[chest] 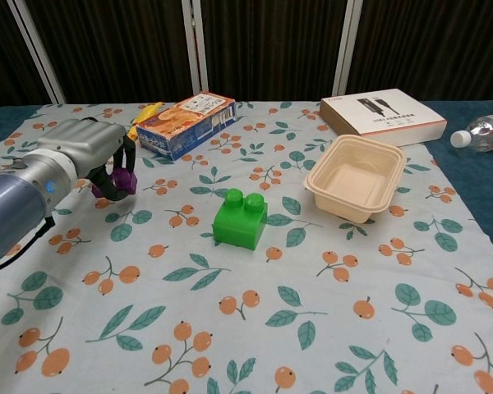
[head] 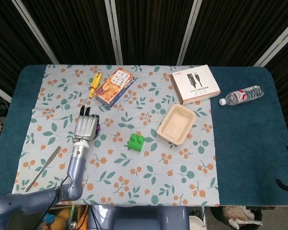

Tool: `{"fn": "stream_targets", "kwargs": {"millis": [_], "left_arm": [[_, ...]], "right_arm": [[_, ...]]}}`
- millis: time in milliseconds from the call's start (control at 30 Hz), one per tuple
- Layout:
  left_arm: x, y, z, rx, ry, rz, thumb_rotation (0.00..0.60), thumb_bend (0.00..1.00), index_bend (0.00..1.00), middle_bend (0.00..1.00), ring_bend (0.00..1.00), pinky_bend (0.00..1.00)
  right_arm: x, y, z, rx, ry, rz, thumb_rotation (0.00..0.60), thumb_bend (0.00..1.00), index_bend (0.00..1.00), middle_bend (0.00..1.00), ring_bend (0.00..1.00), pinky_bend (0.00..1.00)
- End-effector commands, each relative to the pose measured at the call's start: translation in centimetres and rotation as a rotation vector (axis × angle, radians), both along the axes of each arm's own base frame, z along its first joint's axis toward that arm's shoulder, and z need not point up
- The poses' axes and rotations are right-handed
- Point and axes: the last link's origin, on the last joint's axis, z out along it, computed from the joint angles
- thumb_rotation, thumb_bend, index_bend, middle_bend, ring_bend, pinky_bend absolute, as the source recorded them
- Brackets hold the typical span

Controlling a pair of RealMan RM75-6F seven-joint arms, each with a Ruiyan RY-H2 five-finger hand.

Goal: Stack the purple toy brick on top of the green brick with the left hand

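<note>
My left hand (chest: 90, 160) (head: 85, 126) holds the purple toy brick (chest: 120, 181) in its curled fingers, a little above the floral cloth at the left. Only a sliver of purple (head: 99, 127) shows past the hand in the head view. The green brick (chest: 241, 217) (head: 136, 142) stands on the cloth near the middle, well to the right of the hand and apart from it. My right hand shows only partly, at the right edge of the head view.
A snack box (chest: 186, 123) and a yellow toy (chest: 143, 113) lie behind the left hand. A beige tray (chest: 358, 176) sits right of the green brick, with a white box (chest: 382, 116) and a water bottle (chest: 481, 130) beyond. A knife (head: 42, 168) lies at the cloth's left edge.
</note>
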Motion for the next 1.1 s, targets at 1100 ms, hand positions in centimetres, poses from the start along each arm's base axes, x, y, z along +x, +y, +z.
{"fn": "stream_targets", "kwargs": {"millis": [1100], "left_arm": [[16.0, -0.2, -0.8, -0.252, -0.062, -0.25, 0.6, 0.41, 0.52, 0.52, 0.11, 0.05]], "right_arm": [[0.9, 1.5, 1.4, -0.007, -0.003, -0.014, 0.6, 0.15, 0.0, 0.02, 0.02, 0.0]]}}
